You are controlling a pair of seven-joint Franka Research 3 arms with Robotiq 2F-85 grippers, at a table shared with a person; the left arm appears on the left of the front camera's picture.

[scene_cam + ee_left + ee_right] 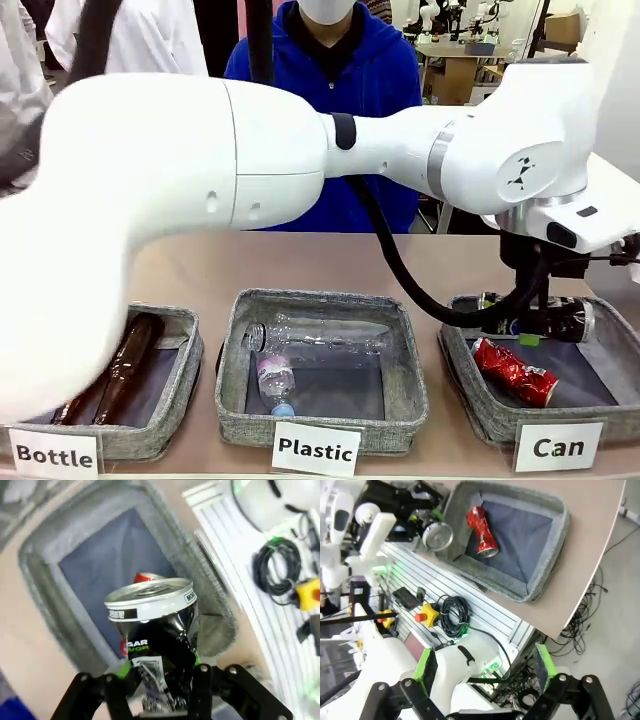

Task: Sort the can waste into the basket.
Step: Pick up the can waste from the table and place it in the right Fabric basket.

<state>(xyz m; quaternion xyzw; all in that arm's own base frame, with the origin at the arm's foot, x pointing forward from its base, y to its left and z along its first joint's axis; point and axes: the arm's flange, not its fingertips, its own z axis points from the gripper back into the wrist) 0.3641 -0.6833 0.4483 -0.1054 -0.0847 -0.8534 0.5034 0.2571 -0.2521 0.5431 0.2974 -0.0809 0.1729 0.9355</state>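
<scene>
Left hand (165, 680) pinched black can (155, 625) at crumpled waist | light, dented, slick | basket (60, 545) below; right hand (485, 675) gaped empty.

You're looking at a glossy black can (159, 630), its thin metal creased and its silver lid brushed and bright. The red can (514, 371) shines too, crumpled like foil. The Can basket (478, 400) is matt grey felt-like cloth, rough at the rim, with a smoother dark lining. The plastic bottles (310, 340) are clear and slick; the brown bottles (125, 365) gleam like glass. Your labels (316, 448) are flat white paper. The table (300, 265) is a matt tan surface, and the arm (200, 170) is smooth white plastic.
</scene>
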